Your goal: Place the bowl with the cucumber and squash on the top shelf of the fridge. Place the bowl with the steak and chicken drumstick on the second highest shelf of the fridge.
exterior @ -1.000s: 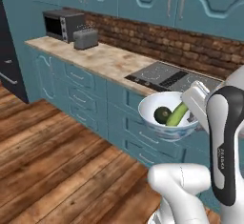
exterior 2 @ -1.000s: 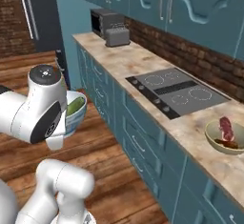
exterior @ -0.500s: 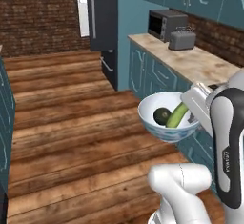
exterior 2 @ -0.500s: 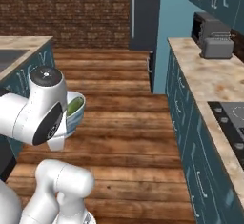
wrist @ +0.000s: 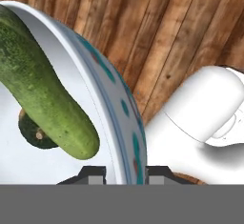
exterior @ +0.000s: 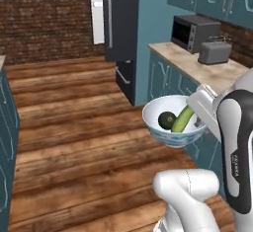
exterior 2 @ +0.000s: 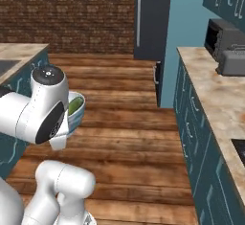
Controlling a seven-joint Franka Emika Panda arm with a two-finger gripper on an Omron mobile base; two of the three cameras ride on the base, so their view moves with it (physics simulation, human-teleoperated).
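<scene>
While the gripper pinches the bowl's rim between its narrow jaws, the bowl hangs in the air above the wood floor | cucumber leans on the wall, squash beside it | fridge open, well beyond | microwave and toaster on the counter

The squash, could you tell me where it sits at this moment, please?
The squash lies inside the patterned bowl, on its left side in the left base view, touching the cucumber; the gripper holds the bowl by its rim above the wooden floor.
</scene>
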